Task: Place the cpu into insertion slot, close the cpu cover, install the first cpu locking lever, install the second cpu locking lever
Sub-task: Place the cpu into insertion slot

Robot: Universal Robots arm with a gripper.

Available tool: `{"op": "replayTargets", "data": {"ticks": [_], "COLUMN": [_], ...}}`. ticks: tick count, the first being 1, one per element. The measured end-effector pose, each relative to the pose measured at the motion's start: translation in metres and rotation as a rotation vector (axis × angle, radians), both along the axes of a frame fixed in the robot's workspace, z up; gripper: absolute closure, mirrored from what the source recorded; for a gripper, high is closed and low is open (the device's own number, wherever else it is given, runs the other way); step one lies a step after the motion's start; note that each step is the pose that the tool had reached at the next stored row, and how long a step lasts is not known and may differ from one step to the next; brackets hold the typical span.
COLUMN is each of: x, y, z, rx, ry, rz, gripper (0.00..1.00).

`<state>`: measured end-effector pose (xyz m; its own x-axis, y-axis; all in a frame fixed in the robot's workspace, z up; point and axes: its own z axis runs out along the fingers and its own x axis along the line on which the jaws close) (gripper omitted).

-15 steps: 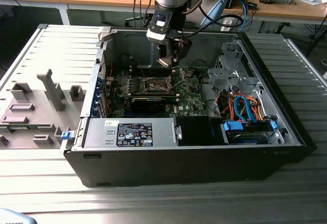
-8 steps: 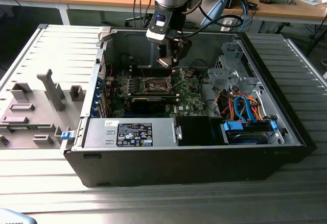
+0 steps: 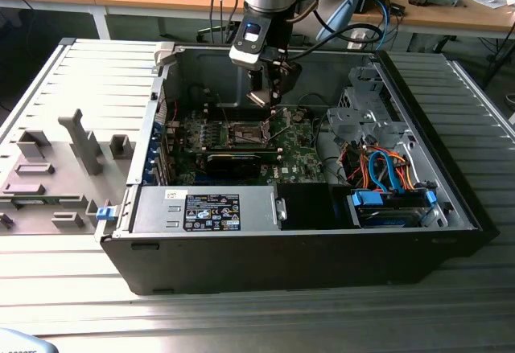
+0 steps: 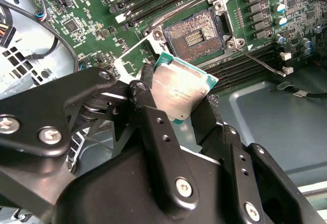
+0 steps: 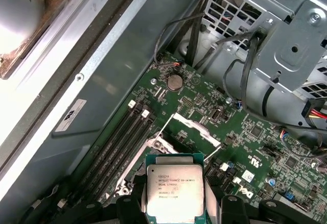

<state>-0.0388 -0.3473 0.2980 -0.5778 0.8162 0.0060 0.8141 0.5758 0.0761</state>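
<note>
Gripper (image 3: 268, 96) hangs inside the open case (image 3: 241, 264), over the green motherboard (image 3: 299, 150). Beneath it the slot (image 4: 196, 32) lies bare, its cover (image 5: 196, 130) swung up. Clamped by opposite edges between the fingers (image 4: 205, 116), the cpu (image 5: 175, 191) hovers near the slot, not touching. Step one, placing the cpu, looks in hand; seating it should call for squaring it to the slot.

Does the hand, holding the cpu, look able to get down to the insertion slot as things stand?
Probably yes. The hand, shut on the cpu, hangs above the board. The insertion slot lies bare, its cpu cover swung up off it, and nothing stands between them.
</note>
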Motion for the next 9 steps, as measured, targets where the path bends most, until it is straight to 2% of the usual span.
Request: {"op": "replayTargets", "data": {"ticks": [9], "x": [0.0], "y": [0.0], "z": [-0.0003], "rx": [-0.0002], "ry": [0.0], "rz": [-0.014], "gripper": [0.46]}}
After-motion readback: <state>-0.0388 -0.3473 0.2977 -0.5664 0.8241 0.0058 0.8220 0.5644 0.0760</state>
